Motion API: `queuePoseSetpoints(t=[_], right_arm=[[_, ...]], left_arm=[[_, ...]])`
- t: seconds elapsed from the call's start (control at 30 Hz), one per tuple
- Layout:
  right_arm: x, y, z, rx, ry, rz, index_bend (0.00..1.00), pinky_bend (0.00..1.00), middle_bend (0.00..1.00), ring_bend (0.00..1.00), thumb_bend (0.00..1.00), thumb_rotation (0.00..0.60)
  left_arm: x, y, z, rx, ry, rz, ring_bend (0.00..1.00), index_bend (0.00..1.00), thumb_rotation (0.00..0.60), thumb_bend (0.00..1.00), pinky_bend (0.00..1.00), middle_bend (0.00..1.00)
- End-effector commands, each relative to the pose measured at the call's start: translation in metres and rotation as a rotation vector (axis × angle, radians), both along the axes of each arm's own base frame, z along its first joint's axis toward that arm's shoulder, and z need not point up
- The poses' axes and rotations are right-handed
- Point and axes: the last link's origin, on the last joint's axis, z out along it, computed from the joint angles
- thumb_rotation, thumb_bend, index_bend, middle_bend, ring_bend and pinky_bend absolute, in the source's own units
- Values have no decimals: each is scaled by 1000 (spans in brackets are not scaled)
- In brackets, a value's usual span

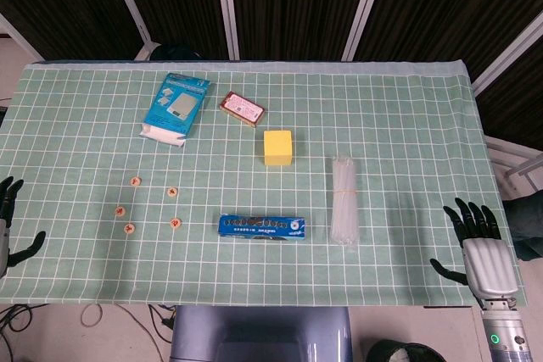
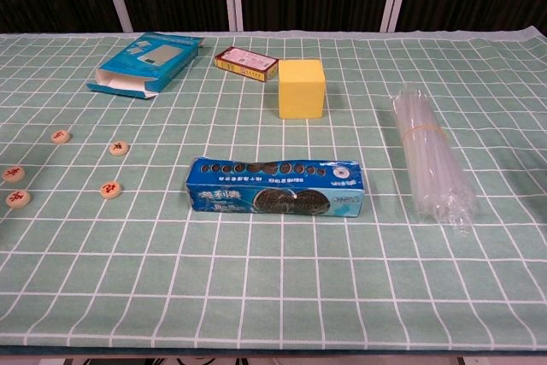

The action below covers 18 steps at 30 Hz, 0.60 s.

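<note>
Pre-reach: your right hand (image 1: 484,247) splayed, empty, at bench (image 1: 407,108) right edge; left hand (image 1: 10,226) same at left edge. Nearest targets: tube bundle (image 1: 344,201), chess discs (image 1: 129,228). Next needs reach inward.

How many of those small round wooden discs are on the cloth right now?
5 discs, all on the left side of the cloth: disc one, disc two, disc three, disc four, disc five. None seems hidden.

L hand (image 1: 10,226), R hand (image 1: 479,239) — both empty, fingers spread.
</note>
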Motion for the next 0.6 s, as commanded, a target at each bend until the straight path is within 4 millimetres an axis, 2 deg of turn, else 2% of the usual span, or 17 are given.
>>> queuePoseSetpoints(t=[0.03, 0.6], right_arm=[[0, 0, 0, 1, -7, -7, 118, 0, 56, 20, 266, 600], [-2, 0, 2, -7, -35, -38, 118, 0, 56, 19, 266, 600]], left_arm=[[0, 0, 0, -1, 0, 0, 0, 42, 600, 255, 0, 0], [-1, 1, 1, -5, -7, -2, 0, 43, 600, 241, 0, 0]])
